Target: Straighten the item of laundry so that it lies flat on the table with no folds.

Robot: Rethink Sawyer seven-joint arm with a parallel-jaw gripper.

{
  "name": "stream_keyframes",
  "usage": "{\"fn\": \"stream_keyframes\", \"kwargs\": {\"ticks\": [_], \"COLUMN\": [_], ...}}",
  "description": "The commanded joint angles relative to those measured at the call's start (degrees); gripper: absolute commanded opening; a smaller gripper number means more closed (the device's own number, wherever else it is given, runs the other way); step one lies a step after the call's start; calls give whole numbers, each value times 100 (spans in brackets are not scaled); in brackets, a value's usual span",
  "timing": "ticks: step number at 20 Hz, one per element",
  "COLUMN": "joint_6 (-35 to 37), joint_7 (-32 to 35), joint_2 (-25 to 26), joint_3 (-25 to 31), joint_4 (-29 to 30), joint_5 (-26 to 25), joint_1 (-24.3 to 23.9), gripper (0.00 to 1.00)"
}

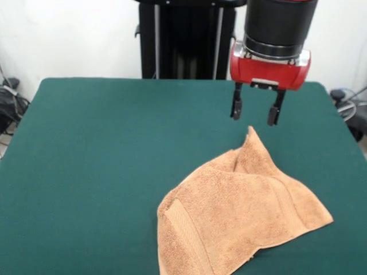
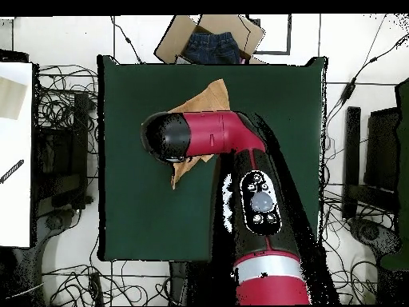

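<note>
The item of laundry (image 1: 241, 217) is an orange-tan terry towel lying crumpled on the green table (image 1: 103, 160), toward the front right in the front view. One corner is folded up into a raised peak, and a woven band shows along its lower left edge. My gripper (image 1: 256, 110) hangs open just above that peak, its two dark fingers apart with nothing between them. In the overhead view the red arm covers most of the towel (image 2: 209, 97); only its far part and a small corner show. The gripper itself is hidden there under the arm's head.
A cardboard box (image 2: 209, 36) with dark blue cloth in it sits beyond the table's far edge in the overhead view. Cables lie all round the table on the floor. A white surface (image 2: 14, 152) stands at the left.
</note>
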Motion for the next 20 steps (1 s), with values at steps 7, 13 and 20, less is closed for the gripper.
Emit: {"fn": "stream_keyframes", "kwargs": {"ticks": [7,13,20], "joint_6": [-1034,-1362,-1604], "joint_7": [-86,-56,-58], "joint_2": [368,711,905], "joint_3": [326,227,150], "joint_4": [923,734,666], "joint_5": [-334,-476,-543], "joint_1": [-10,49,107], "gripper": [100,100,100]}}
